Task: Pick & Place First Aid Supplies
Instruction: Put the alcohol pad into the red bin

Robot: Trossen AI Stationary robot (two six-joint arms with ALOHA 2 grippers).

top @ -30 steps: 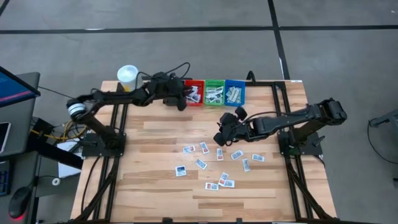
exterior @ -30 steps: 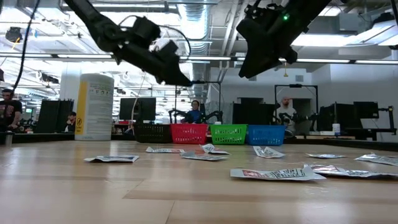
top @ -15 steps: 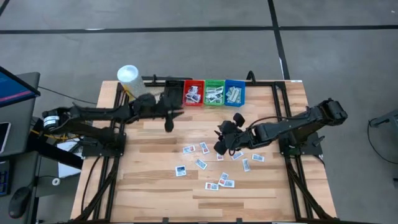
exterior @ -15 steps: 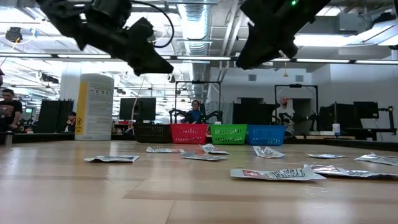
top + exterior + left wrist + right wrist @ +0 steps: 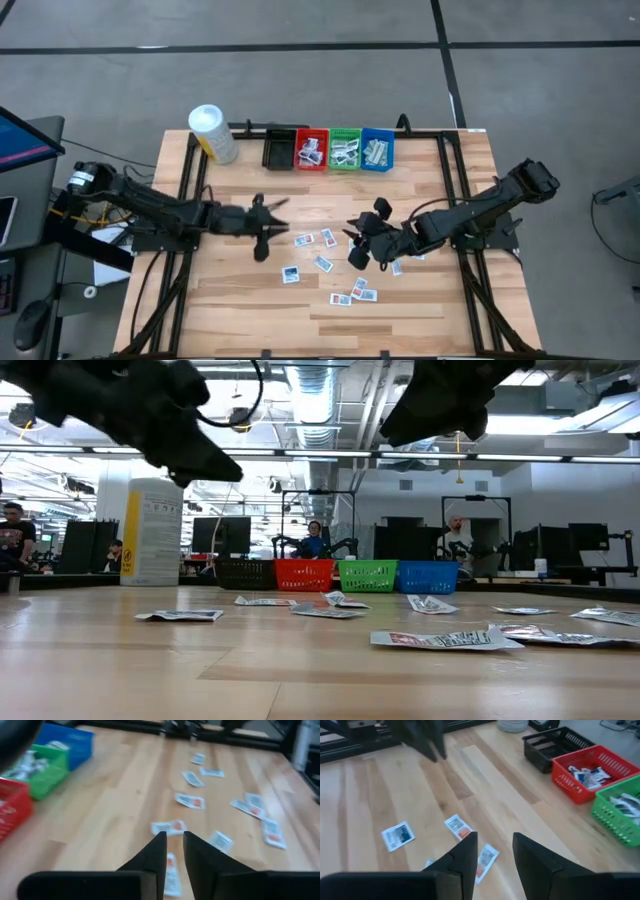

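Note:
Several small flat white packets point(image 5: 327, 237) lie scattered flat on the wooden table point(image 5: 230, 290), right of its middle. More fill the red bin point(image 5: 311, 150), green bin point(image 5: 345, 150) and blue bin point(image 5: 377, 150). My left gripper point(image 5: 262, 228) hovers above the table just left of the scatter; its fingers point(image 5: 174, 837) stand a narrow gap apart and hold nothing. My right gripper point(image 5: 358, 250) hovers over the scatter's right part, open and empty point(image 5: 495, 840). Packets point(image 5: 457, 826) lie on the table ahead of it.
A black bin point(image 5: 278, 150) stands left of the red one at the far edge. A white bottle with a yellow stripe point(image 5: 212, 130) stands at the far left corner. Bare wood lies on the table's left half and near edge. People sit in the room beyond the table point(image 5: 315, 540).
My left gripper has left the red bin and swung toward the near edge, to the table's middle beside the packets. My right gripper has gone toward the near edge, over the scattered packets. The packets on the table have not moved.

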